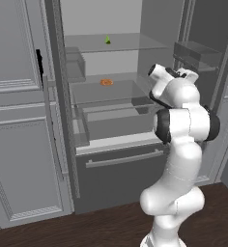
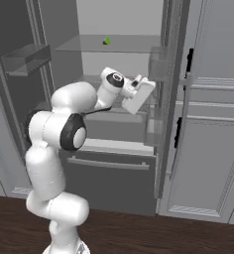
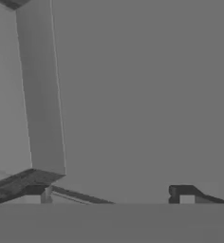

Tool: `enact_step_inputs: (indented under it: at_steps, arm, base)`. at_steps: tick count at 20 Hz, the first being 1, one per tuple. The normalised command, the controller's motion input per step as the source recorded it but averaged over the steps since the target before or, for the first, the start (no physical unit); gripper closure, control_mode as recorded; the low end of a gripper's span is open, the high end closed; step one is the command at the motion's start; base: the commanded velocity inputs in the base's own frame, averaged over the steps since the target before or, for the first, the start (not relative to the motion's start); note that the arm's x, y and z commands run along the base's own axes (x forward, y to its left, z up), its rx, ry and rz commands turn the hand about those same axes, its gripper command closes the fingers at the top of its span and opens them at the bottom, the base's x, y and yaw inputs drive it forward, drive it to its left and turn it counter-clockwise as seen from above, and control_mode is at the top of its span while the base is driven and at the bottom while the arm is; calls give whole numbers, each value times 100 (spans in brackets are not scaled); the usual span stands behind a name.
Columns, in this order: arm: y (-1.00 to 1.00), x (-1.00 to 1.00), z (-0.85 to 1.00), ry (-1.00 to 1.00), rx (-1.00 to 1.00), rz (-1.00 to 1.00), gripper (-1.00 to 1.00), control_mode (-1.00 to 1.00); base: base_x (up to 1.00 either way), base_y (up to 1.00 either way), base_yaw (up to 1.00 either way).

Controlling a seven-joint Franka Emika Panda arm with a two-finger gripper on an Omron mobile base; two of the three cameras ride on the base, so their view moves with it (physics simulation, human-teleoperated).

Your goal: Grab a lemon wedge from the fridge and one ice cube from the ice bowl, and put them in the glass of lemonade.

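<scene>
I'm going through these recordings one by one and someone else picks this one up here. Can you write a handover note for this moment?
Gripper: open, holding nothing, raised in front of the open fridge.
Lemon wedge: on the upper glass shelf, untouched. A small orange item lies on the shelf below it; leave it.
Done: fridge doors are open.
Left: reach up to the upper shelf, take the wedge, put it in the glass of lemonade, then add one ice cube from the ice bowl.
</scene>
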Motion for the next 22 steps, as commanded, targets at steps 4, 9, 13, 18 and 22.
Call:
enact_step_inputs:
  at_steps: [4, 9, 13, 18, 22]
  arm:
    - [100, -98, -1, -51, 4, 0, -100, -100]
    - [100, -100, 0, -57, 22, 0, -100, -100]
    - [100, -98, -7, -46, 41, 0, -100, -100]
    - [91, -85, -27, -38, 56, 4, -100, -100]
    - [86, -26, -15, -24, 61, 17, -100, -100]
  base:
    - [0, 0, 0]
    - [0, 0, 0]
    - [0, 0, 0]
    - [0, 0, 0]
    - [0, 0, 0]
